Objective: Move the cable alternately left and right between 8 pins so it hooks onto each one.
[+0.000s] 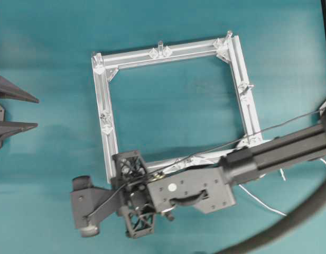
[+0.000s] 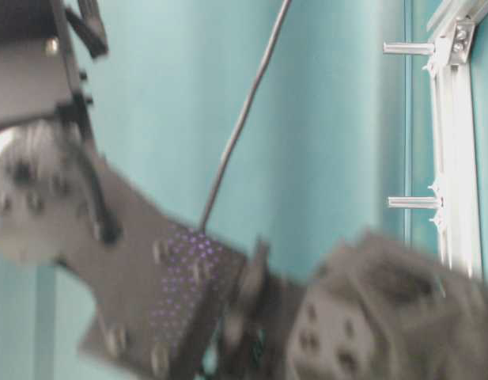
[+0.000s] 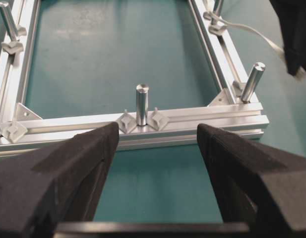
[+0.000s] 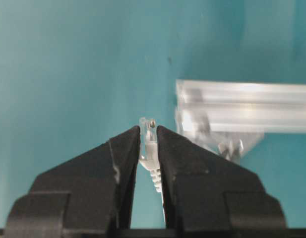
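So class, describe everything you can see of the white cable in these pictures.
The cable is thin, white and flexible-looking, ending in a small clear plastic plug with a ribbed white boot. The right end effector pinches that plug end, tip poking past the fingertips. The left wrist view shows a stretch running from a pin on the frame; the overhead view shows more lying loose on the teal table.

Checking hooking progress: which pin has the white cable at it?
The far pin on the left wrist view's right rail; the cable meets its base, others stand bare.

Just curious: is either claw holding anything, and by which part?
The right gripper pinches the cable by its plug end; the left gripper holds nothing.
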Controlling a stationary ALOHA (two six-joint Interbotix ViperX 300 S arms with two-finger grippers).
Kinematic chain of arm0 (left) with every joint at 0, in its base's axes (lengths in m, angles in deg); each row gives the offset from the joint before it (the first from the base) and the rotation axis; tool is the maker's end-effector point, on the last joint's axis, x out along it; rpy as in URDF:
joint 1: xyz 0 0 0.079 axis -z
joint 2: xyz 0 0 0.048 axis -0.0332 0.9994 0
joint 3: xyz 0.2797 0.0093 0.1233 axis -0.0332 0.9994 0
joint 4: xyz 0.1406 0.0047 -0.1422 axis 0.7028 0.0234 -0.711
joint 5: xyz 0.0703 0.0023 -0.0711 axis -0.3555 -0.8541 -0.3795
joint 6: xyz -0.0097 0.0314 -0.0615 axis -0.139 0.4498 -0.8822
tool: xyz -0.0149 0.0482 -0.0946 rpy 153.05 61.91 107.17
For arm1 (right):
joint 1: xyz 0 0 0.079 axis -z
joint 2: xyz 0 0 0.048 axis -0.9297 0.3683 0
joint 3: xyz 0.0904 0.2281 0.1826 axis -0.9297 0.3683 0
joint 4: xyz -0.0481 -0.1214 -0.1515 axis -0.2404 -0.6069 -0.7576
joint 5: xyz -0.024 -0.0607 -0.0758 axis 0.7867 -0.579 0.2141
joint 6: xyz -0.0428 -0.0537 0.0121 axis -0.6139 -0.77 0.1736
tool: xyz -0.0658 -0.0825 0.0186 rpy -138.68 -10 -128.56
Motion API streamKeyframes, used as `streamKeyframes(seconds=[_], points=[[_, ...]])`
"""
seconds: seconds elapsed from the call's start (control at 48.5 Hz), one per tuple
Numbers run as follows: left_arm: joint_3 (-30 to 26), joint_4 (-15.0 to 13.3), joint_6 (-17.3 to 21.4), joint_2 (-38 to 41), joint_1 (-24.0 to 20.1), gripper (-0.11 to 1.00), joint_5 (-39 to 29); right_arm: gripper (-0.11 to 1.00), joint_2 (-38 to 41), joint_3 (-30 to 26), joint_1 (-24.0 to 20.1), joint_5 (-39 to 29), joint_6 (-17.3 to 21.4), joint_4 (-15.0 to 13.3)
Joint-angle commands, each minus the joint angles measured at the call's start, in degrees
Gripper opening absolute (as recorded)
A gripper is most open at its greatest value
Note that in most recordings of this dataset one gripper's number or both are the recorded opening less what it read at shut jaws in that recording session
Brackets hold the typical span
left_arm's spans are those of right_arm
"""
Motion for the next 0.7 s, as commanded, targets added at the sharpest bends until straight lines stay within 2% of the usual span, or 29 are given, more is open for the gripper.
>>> streamKeyframes(seconds=[0.0,0.124,0.268,0.351,0.412,0.515,0.577,0.68], points=[[-0.62,-0.09,-0.44,0.35,0.18,0.75,0.53,0.13,0.35,-4.57,-0.44,0.09,-0.44,0.18],[-0.62,-0.09,-0.44,0.35,0.18,0.75,0.53,0.13,3.69,-9.93,-0.35,-0.88,-0.26,0.18],[-0.62,0.0,-0.44,0.35,0.18,0.75,0.53,0.13,9.14,-18.81,0.53,-4.22,0.62,0.09],[-0.62,0.0,-0.44,0.35,0.18,0.75,0.53,0.13,11.34,-22.76,1.58,-5.36,2.64,0.18],[-0.62,-0.09,-0.44,0.35,0.18,0.75,0.53,0.13,12.48,-24.7,2.55,-5.54,6.06,0.09],[-0.7,-0.09,-0.44,0.35,0.18,0.75,0.53,0.13,12.74,-25.14,4.48,-5.71,15.47,-0.09],[-0.7,0.0,-0.44,0.35,0.18,0.75,0.53,0.13,12.74,-24.87,5.45,-5.8,21.88,-0.88],[-0.7,0.0,-0.44,0.35,0.18,0.75,0.53,0.13,12.74,-24.17,6.06,-5.62,28.83,-2.55]])
